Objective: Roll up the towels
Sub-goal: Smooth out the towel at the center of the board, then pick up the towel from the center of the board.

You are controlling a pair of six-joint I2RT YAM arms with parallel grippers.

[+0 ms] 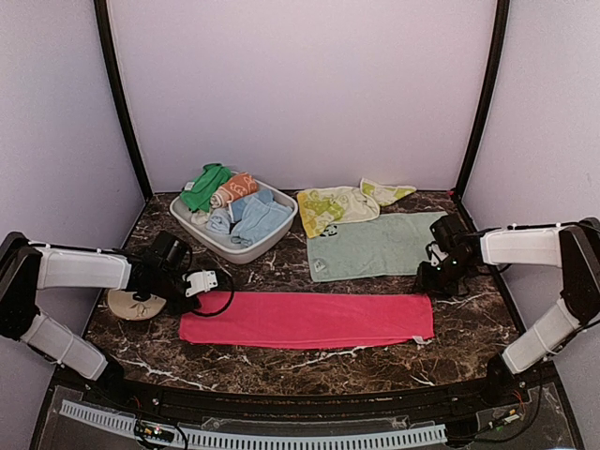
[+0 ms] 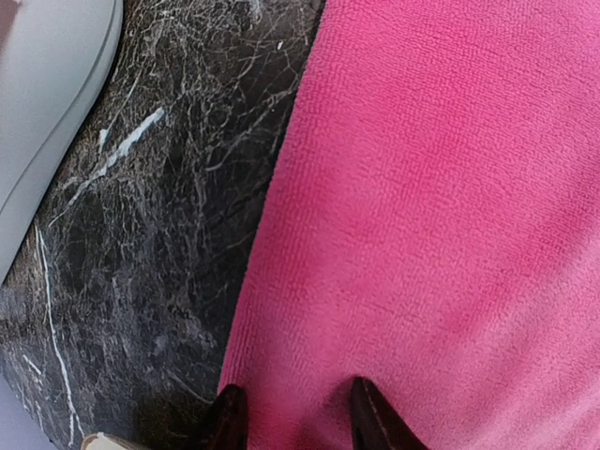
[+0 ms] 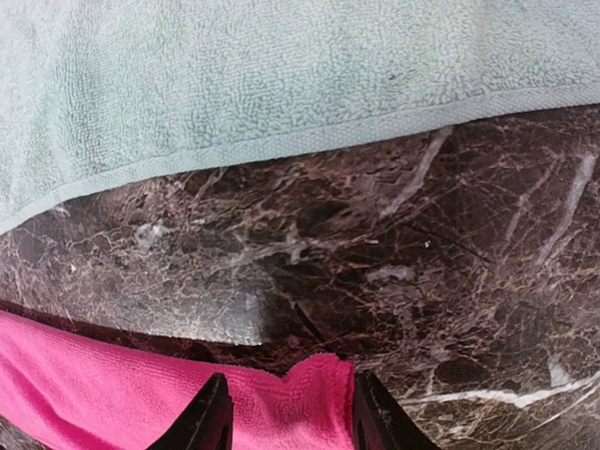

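Our left fingers (image 2: 228,422) are spread over the pink towel's (image 1: 305,319) 9 o'clock end, and our right fingers (image 3: 211,417) are spread at its 3 o'clock end.

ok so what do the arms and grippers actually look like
Both arms are the same build: the left arm and right arm have smooth white tube-shaped links joined by black joints. A thin black cable loops beside the left wrist. The left gripper and right gripper each end in two dark, tapered fingers. No markings visible.
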